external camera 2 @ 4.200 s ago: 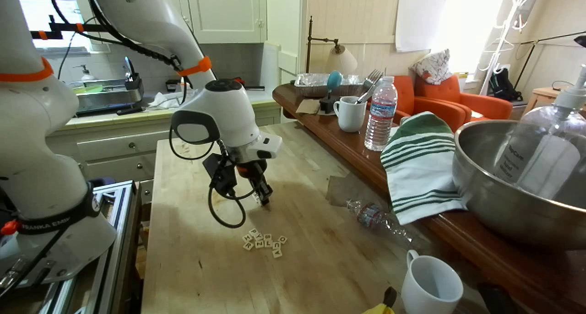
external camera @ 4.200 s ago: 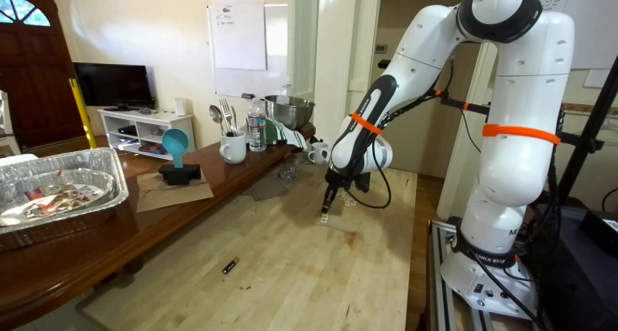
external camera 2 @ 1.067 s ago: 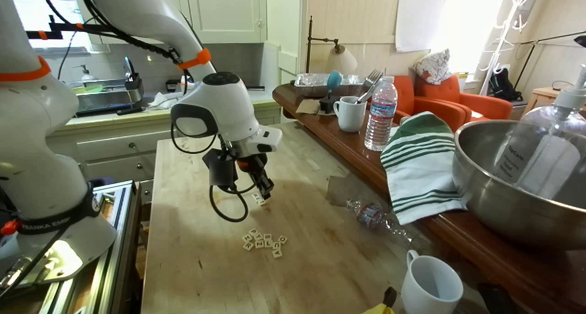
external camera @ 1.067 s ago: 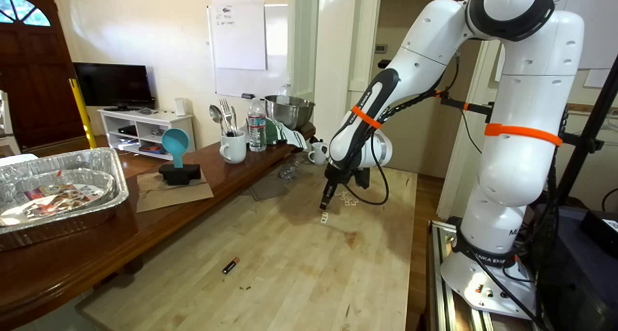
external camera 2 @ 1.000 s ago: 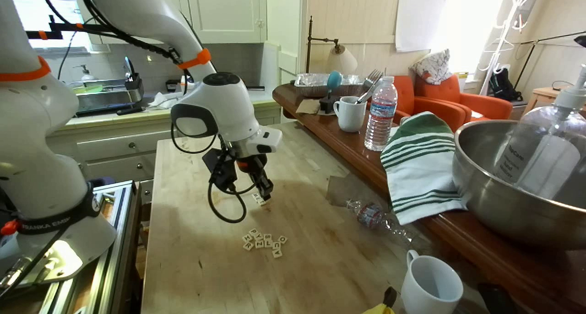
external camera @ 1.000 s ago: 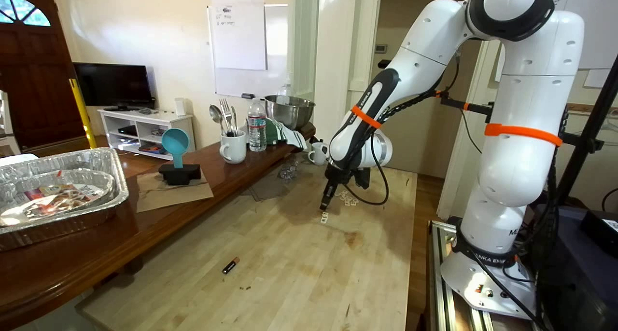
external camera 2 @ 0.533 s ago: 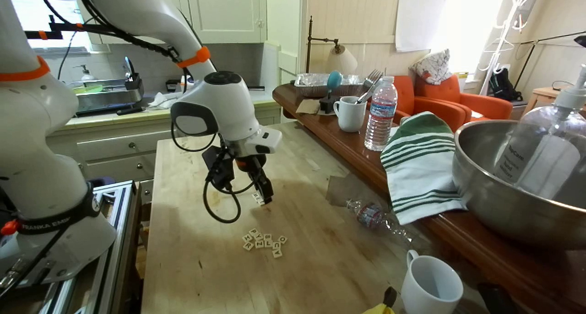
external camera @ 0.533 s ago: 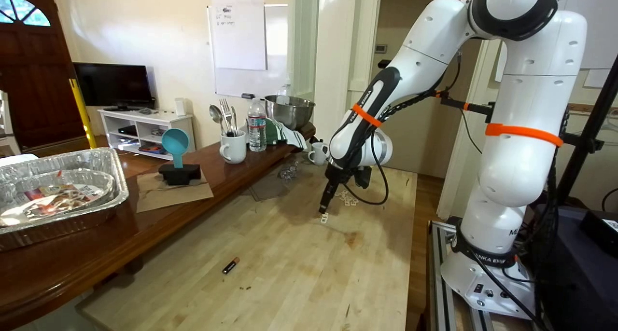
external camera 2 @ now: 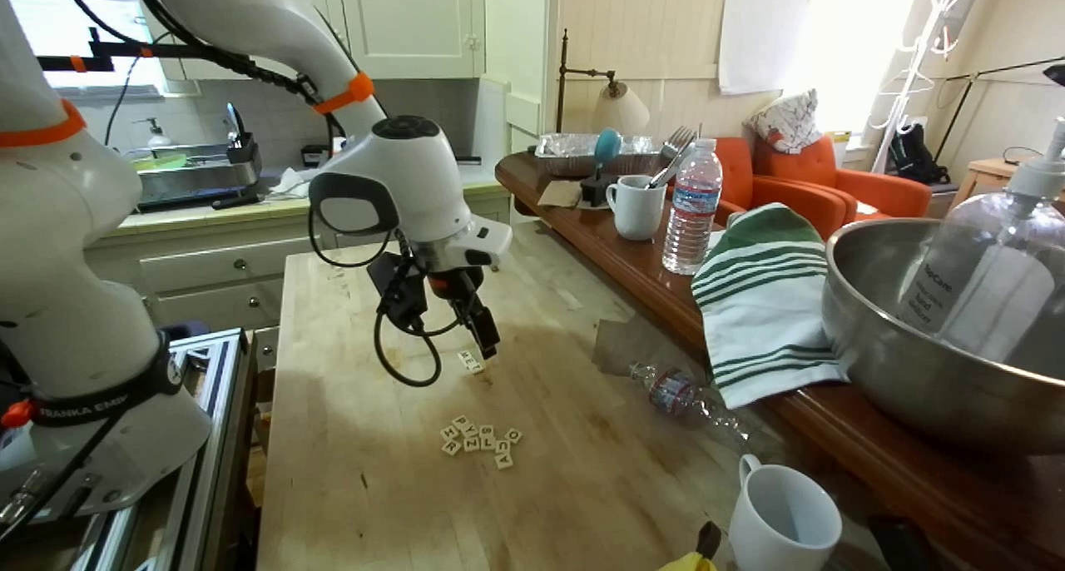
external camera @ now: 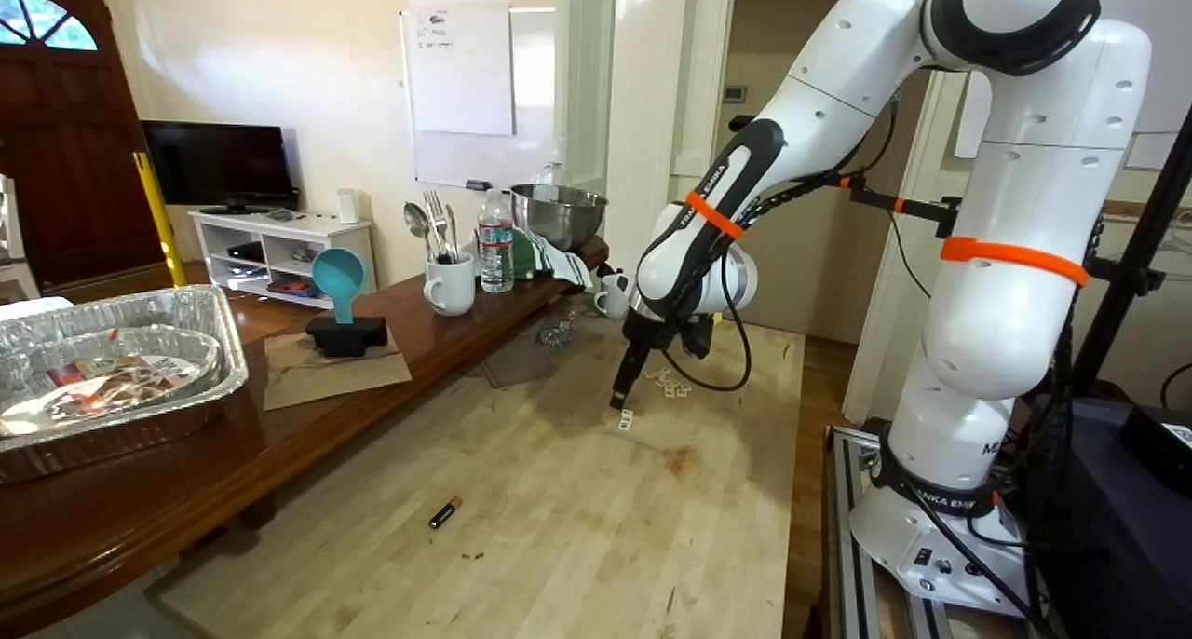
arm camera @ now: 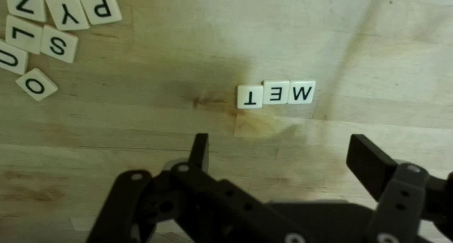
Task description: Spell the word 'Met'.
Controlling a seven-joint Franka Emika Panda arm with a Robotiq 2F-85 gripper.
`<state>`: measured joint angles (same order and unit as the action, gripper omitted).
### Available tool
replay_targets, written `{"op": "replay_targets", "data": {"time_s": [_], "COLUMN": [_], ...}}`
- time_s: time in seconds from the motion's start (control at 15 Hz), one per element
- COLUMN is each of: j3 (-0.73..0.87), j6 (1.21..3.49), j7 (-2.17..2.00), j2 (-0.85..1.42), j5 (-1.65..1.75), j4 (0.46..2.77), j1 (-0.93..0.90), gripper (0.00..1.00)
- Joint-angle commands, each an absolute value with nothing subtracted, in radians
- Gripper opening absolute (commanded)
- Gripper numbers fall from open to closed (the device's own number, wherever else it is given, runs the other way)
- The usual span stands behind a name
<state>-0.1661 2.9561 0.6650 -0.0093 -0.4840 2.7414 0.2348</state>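
In the wrist view the hand [arm camera: 277,154] stands wide, and between its two fingers [arm camera: 370,165] the wood of the table [arm camera: 177,122] is visible; the rear part of the hand is cut off by the lower edge. In an exterior view the fingers cover each other, so their opening cannot be judged from there. Just beyond the fingertips in the wrist view, upside down on the table, are the M tile [arm camera: 302,92] and the E tile [arm camera: 276,92], side by side, and then the T tile [arm camera: 250,96], which is a little out of line, nearer to the hand; whether T touches E, I cannot say. In both exterior views these letters are very small and difficult to read. The loose tiles [external camera 2: 482,442] lie well apart from them. In the wrist view the U tile [arm camera: 13,57] is cut by the left edge, and one tile [arm camera: 24,4] at the top edge could be N or Z. In an exterior view the black cable [external camera: 718,389] passes in front of some loose tiles, and the printing on the battery [external camera: 445,512] is not readable. In an exterior view a yellow object [external camera 2: 691,563] is mostly cut off by the lower edge.
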Motion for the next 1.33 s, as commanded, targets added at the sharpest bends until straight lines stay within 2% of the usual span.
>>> {"op": "replay_targets", "data": {"time_s": [0.0, 0.47, 0.53, 0.8, 0.87, 1.27], "j3": [-0.177, -0.199, -0.091, -0.038, -0.011, 0.005], "j6": [2.906, 2.846, 2.827, 2.776, 2.828, 2.804], "j7": [0.596, 0.489, 0.451, 0.373, 0.415, 0.387], "j2": [-0.053, -0.115, -0.127, -0.177, -0.128, -0.155], "j5": [-0.415, -0.293, -0.248, -0.155, -0.189, -0.159], "j4": [2.751, 2.753, 2.753, 2.753, 2.742, 2.742], "j1": [0.237, 0.255, 0.15, 0.103, 0.078, 0.063], "gripper": [1.0, 1.0, 1.0, 1.0, 1.0, 1.0]}}
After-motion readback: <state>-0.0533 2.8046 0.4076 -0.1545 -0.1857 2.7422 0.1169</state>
